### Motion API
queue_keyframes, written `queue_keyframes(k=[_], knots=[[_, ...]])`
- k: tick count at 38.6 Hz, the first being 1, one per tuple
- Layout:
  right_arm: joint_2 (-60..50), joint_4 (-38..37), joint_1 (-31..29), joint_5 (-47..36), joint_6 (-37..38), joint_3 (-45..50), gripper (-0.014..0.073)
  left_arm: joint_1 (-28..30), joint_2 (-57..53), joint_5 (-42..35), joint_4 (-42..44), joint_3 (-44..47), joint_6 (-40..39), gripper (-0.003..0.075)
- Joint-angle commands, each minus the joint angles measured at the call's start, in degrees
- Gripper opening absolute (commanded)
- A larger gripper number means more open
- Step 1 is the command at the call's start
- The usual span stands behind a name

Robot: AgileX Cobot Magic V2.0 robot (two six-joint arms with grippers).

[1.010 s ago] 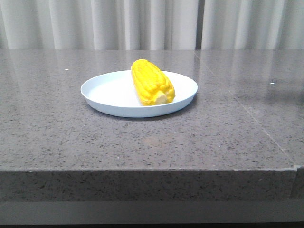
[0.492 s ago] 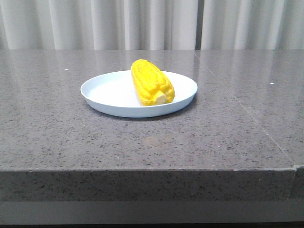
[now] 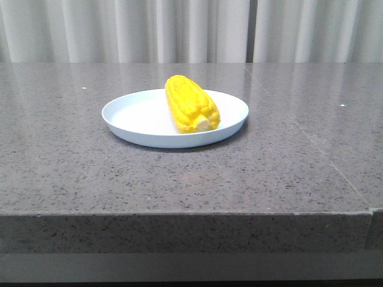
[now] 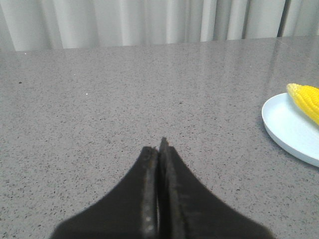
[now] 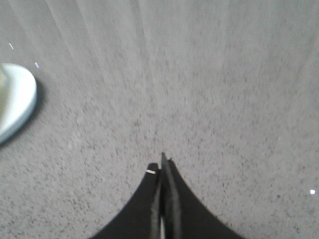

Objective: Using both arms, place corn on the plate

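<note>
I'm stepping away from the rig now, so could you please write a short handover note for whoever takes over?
Left gripper: shut, holding nothing, over bare table beside the plate.
Right gripper: shut, holding nothing, over bare table on the plate's other side; its view is blurred.
Neither arm shows in the front view.
Corn: lying on the plate, right of the plate's centre, cream stub end toward the camera.
Done: corn is on the plate and released.
Left: nothing apparent for the placement.

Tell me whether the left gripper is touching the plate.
Apart. The left wrist view shows bare table between the shut left gripper and the plate.
</note>
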Motion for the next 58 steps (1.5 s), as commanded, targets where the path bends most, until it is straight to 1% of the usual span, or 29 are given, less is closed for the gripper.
queue_keyframes(k=[1, 6, 51, 55, 58], knots=[[-4.6, -1.3, -0.4, -5.7, -0.8, 0.0, -0.0071, 0.0, 0.5, -4.1, 0.1, -1.4, -0.4, -0.002], [-6.7, -1.3, -0.4, -7.3, -0.8, 0.3, -0.0071, 0.0, 0.5, -4.1, 0.1, -1.4, -0.4, -0.002], [-6.7, -1.3, -0.4, -7.2, -0.8, 0.3, -0.0071, 0.0, 0.5, -4.4, 0.2, -1.3, -0.4, -0.002], [-6.7, -1.3, -0.4, -7.2, -0.8, 0.3, -0.0071, 0.3, -0.8, -7.8, -1.1, 0.7, -0.4, -0.002], [-6.7, -1.3, -0.4, -7.2, -0.8, 0.3, -0.0071, 2.1, -2.8, -11.6, -3.1, 3.6, -0.4, -0.002]])
